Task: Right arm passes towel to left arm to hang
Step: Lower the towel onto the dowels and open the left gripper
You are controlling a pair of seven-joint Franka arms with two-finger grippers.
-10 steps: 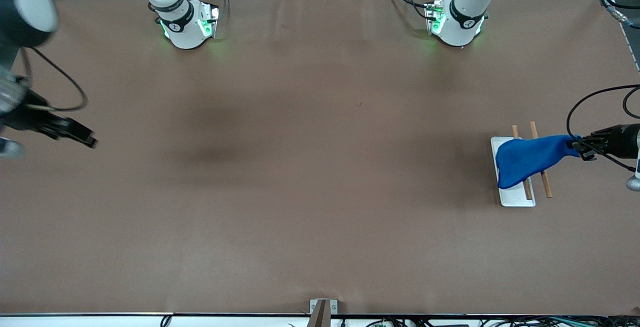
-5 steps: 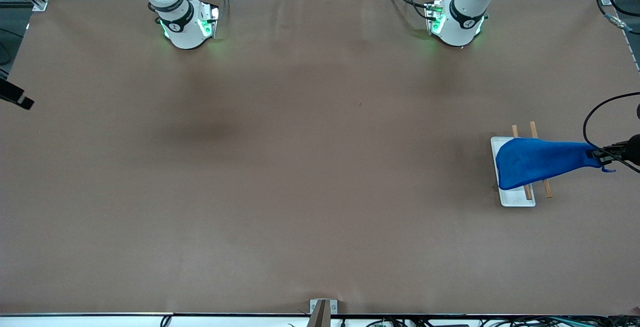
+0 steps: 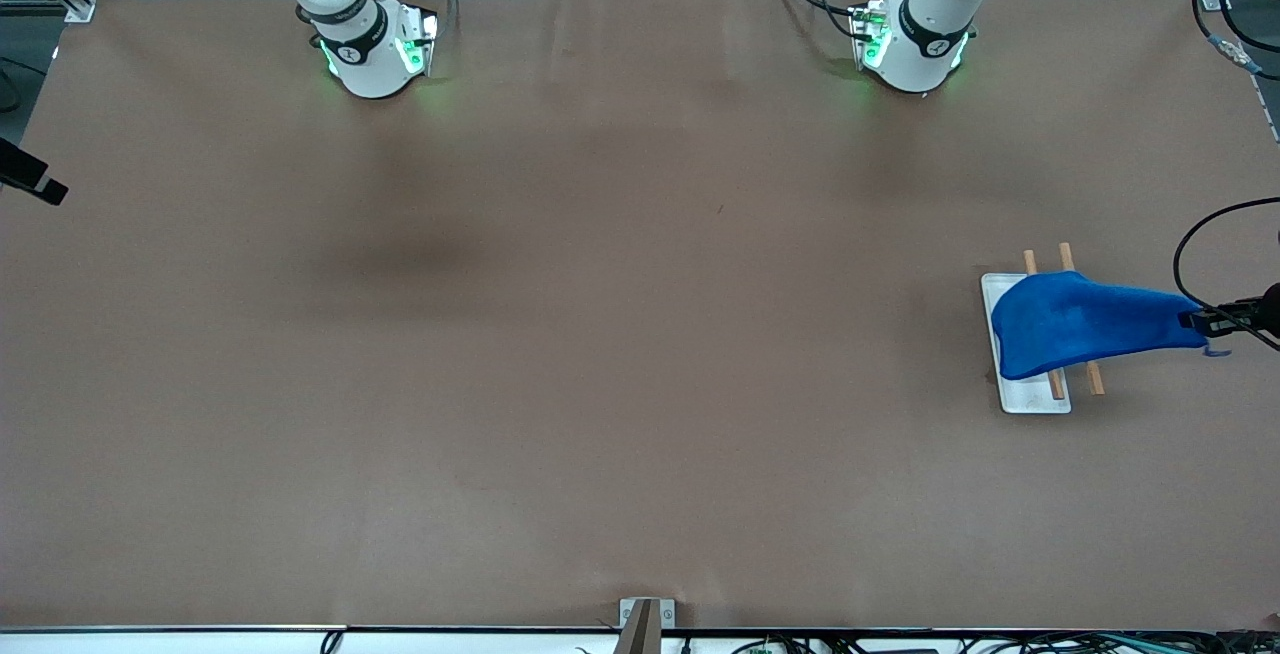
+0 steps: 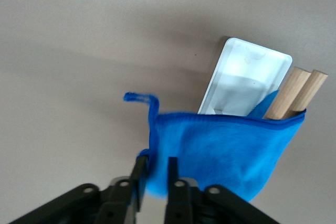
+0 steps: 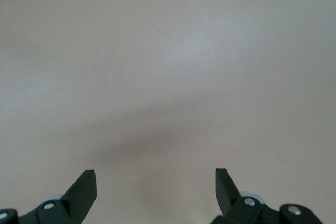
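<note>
Blue cloth: the towel [image 4: 220,153], soft and bright, with a darker stitched hem and a short thread at the pinched corner.
Left fingers: the left gripper [image 4: 154,174] is opening at that corner, fingers [image 4: 138,177] parting from the hem, up in the air at the left arm's end of the table.
Direction from the fingers: the towel [image 3: 1085,322] runs straight away from the pinch toward the rack, its long axis in line with the gripper [image 3: 1212,319].
Draped end: it lies over two wooden rods [image 3: 1093,377] standing on a white tray [image 3: 1035,399]; both rod tips show above the hem.
Right fingers: the right gripper [image 5: 156,184] is spread wide and holds nothing, waiting at the right arm's end, well apart from the towel.
Nearer arm: the left, by far.
Surface: brown table covering [image 3: 640,334], bare around the tray.
Judgement: letting go looks like the remaining step.
</note>
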